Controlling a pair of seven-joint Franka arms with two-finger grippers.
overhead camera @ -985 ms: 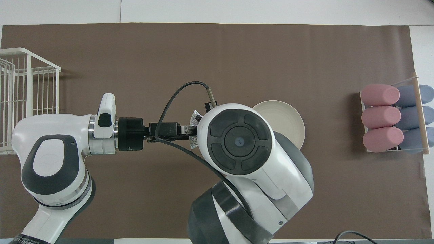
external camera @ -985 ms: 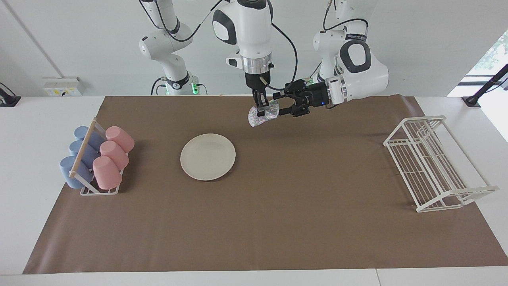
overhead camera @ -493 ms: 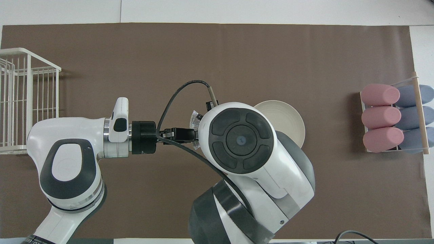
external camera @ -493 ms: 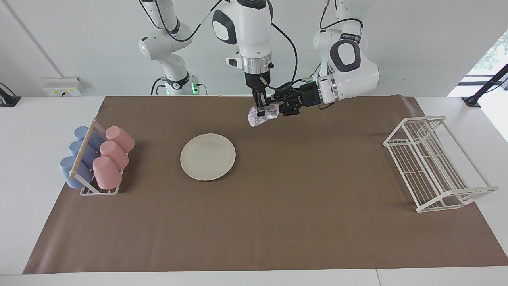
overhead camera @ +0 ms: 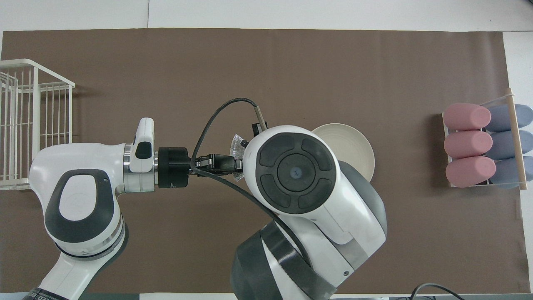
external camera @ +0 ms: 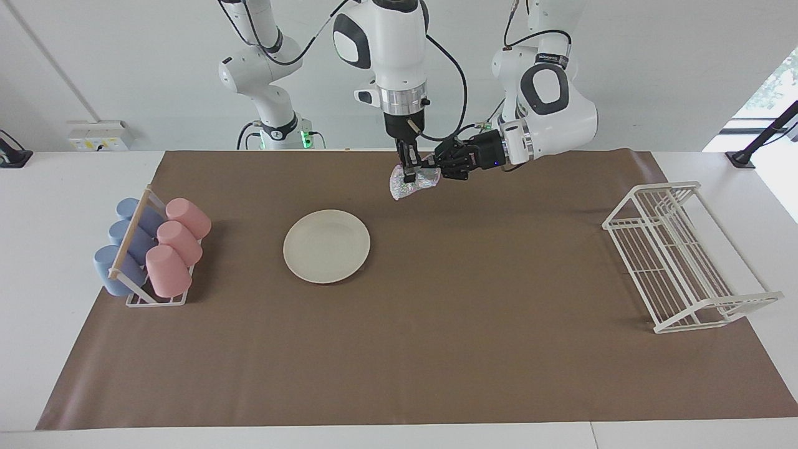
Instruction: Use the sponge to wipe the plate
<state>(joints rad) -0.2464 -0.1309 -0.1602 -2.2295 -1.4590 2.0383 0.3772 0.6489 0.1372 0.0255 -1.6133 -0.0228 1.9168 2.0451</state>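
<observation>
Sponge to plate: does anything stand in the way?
Nothing visible does. The sponge hangs in the air between the right gripper and the left gripper. The plate lies bare on the brown mat, only open mat under the way down to it.

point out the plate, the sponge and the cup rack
plate (external camera: 326, 246), facing view, middle of its bare cream face
sponge (external camera: 402, 185), facing view, glittery lump hanging below the grippers
cup rack (external camera: 132, 238), facing view, wooden bar across the pink and blue cups
</observation>
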